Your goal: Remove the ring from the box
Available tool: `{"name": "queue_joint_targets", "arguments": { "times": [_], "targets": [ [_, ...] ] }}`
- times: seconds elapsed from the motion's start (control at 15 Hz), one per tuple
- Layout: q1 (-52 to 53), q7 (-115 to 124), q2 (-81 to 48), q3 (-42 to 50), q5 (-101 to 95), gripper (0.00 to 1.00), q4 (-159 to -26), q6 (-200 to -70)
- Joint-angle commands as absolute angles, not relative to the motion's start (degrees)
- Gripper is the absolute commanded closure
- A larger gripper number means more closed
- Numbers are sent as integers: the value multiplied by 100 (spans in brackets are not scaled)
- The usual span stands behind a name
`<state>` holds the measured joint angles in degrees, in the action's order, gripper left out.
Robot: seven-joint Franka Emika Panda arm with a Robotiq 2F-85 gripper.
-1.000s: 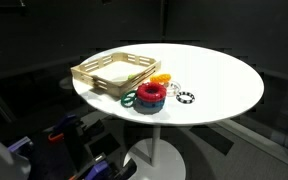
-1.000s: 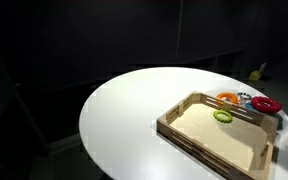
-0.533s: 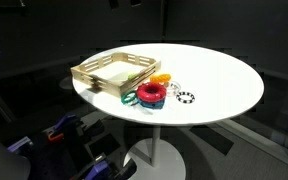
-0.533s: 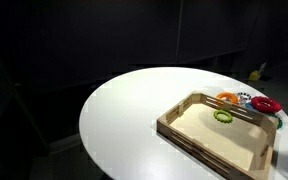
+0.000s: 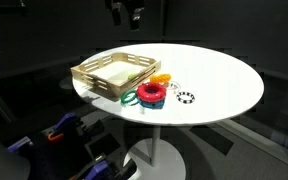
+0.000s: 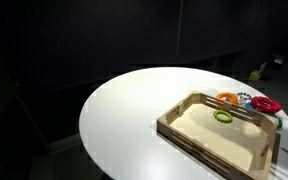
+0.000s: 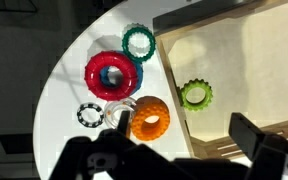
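Note:
The box (image 7: 254,60) is a shallow tan tray with slatted sides on a round white table; it shows in both exterior views (image 5: 109,70) (image 6: 219,135). A light green toothed ring (image 7: 195,95) lies inside it near one side, and also shows in an exterior view (image 6: 222,116). My gripper (image 7: 182,128) is open and empty, high above the table, with its fingers either side of the tray's wall. In an exterior view it hangs at the top edge (image 5: 124,12).
Outside the tray lie an orange ring (image 7: 149,119), a red ring with a blue one under it (image 7: 112,74), a dark green ring (image 7: 138,41), a clear ring (image 7: 121,106) and a black-and-white ring (image 7: 90,114). The table edge (image 7: 69,60) curves close to them.
My gripper has come down into the top of an exterior view, where it barely showed a second ago. The rings and the tray have not moved.

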<state>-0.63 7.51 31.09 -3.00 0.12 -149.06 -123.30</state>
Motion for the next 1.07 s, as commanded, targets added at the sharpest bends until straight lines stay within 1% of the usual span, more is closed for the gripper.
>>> {"name": "queue_joint_targets", "arguments": {
  "times": [0.0,0.33,1.0],
  "targets": [
    [70,941,2740,-390,233,0,-15001,-12814],
    [188,1064,2201,-559,215,0,-15169,-13549],
    [149,1119,1965,-560,109,0,-15090,-13634]
  ]
}}
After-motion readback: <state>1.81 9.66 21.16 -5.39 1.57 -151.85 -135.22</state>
